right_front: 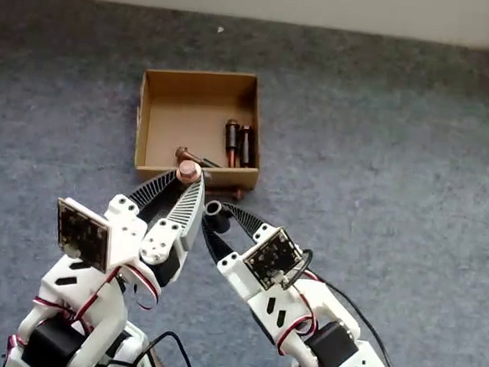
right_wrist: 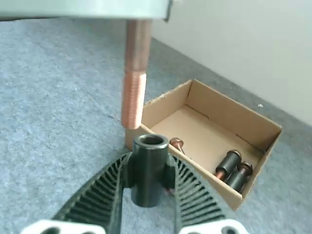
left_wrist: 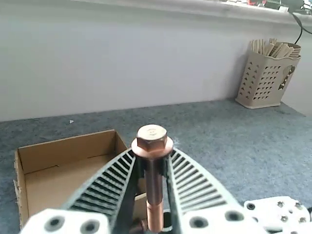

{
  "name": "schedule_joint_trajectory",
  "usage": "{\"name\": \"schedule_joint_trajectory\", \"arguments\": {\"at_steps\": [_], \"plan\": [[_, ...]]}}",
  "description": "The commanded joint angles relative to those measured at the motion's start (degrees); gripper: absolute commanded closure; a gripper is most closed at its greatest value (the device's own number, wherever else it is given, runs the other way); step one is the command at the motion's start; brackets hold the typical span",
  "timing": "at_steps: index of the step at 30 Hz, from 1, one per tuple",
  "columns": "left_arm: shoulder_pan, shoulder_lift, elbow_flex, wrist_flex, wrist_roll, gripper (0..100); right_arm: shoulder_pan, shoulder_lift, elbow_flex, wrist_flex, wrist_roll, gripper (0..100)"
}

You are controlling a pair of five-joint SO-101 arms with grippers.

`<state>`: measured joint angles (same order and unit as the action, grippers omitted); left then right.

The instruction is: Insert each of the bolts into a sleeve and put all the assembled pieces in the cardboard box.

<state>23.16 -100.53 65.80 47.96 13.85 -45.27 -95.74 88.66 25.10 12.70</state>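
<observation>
Sleeve (right_wrist: 147,171) in right pincer (right_wrist: 148,161), bolt (right_wrist: 134,78) nearby

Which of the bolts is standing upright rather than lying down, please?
The bolt clamped in the left gripper, head up, threaded shank bare; the other bolts lie on their sides in the cardboard box or just outside it.

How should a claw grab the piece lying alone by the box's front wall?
Probably from straight above, since the walls of the cardboard box block the sides. Pinch the lone piece across its shaft, just behind the copper head, because it lies flat. The front wall is close, so room for one finger looks tight.
</observation>
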Motion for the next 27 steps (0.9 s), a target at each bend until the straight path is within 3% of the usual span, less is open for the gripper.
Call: {"name": "schedule_joint_trajectory", "arguments": {"at_steps": [1,27], "plan": [[1.10,-2.15,2.07,-4.13,0.88,99,-2.07,-2.15,-0.75,-1.89,0.62,99.2],[4.18,-2.59,3.21,-3.08,0.53,99,-1.71,-2.24,-1.36,-1.89,0.62,99.2]]}}
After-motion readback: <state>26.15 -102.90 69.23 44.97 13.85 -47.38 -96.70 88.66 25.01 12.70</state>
